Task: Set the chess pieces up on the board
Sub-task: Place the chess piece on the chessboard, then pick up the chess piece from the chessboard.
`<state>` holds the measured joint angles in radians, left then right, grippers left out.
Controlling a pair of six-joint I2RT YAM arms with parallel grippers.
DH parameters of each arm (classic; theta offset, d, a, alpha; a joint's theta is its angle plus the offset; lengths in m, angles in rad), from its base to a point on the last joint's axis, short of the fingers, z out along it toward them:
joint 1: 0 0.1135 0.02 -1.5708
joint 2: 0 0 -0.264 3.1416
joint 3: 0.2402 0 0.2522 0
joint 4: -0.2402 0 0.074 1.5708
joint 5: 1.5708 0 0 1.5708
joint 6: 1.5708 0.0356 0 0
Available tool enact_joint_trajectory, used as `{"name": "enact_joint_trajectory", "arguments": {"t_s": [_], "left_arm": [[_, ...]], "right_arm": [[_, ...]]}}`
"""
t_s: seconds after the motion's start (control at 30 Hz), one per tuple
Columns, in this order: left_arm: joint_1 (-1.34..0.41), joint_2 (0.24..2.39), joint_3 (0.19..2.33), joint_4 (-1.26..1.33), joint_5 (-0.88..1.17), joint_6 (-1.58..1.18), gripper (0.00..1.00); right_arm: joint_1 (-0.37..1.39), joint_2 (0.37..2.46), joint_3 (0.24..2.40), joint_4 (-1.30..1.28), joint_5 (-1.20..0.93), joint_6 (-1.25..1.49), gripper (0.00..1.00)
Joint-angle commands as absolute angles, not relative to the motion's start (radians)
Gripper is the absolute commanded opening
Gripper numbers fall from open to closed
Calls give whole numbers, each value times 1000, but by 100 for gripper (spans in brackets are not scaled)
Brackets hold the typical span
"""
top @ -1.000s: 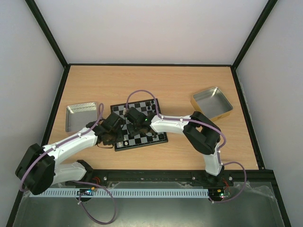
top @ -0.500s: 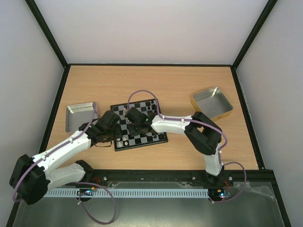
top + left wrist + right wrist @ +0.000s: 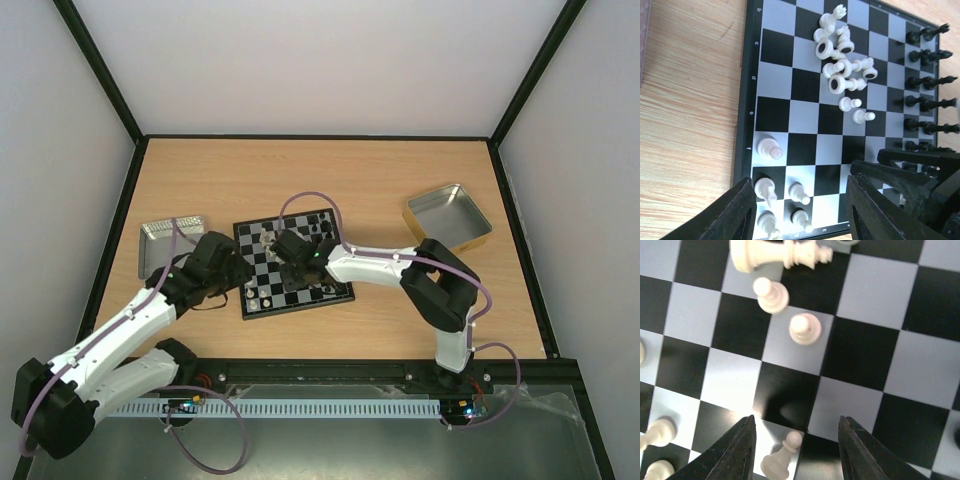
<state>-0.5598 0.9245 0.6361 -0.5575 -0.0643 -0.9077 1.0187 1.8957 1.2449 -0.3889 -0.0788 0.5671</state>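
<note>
The board (image 3: 338,291) lies mid-table. My left gripper (image 3: 236,279) hangs open over its near-left corner. In the left wrist view the left gripper (image 3: 800,192) straddles several upright white pieces (image 3: 799,193) without touching them. One white pawn (image 3: 769,148) stands one row further on. A heap of fallen white pieces (image 3: 842,65) lies mid-board, and the black pieces (image 3: 927,75) stand in rows along the right side. My right gripper (image 3: 291,288) is open over the board's near part. Between the fingers of the right gripper (image 3: 796,440) a white pawn (image 3: 780,460) stands free. Two more pawns (image 3: 804,328) stand further ahead.
A shallow silver tin (image 3: 168,240) lies left of the board, close to my left arm. A gold-sided tin (image 3: 448,218) sits at the back right. Black frame rails border the table. The right gripper's black fingers (image 3: 920,175) show close beside the left one.
My left arm has drawn back to the left, from over the board to its left edge. The right gripper has shifted slightly toward the near side of the board.
</note>
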Motion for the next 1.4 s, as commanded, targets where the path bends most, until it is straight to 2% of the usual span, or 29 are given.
{"name": "enact_joint_trajectory", "arguments": {"t_s": [0.0, 0.13, 0.37, 0.53, 0.77, 0.87, 1.13, 1.37], "left_arm": [[-547, 901, 621, -523, -70, -899, 51], [-541, 903, 612, -506, -53, -883, 52], [-537, 892, 601, -499, -36, -868, 52], [-533, 888, 603, -497, -32, -865, 52], [-531, 889, 610, -493, -23, -866, 53], [-523, 890, 612, -482, -1, -867, 55], [-422, 873, 607, -337, 227, -870, 63], [-356, 861, 603, -90, 540, -911, 73]], "right_arm": [[1048, 1849, 1213, -455, -23, 650, 44], [1072, 1855, 1197, -441, -33, 702, 43], [1089, 1885, 1203, -462, 20, 758, 29], [1089, 1895, 1211, -491, 62, 763, 24], [1089, 1881, 1200, -473, 69, 755, 13], [1089, 1856, 1179, -428, 62, 722, 11], [1001, 1665, 1006, -42, -137, 497, 13], [902, 1549, 969, 164, -506, 311, 13]]}}
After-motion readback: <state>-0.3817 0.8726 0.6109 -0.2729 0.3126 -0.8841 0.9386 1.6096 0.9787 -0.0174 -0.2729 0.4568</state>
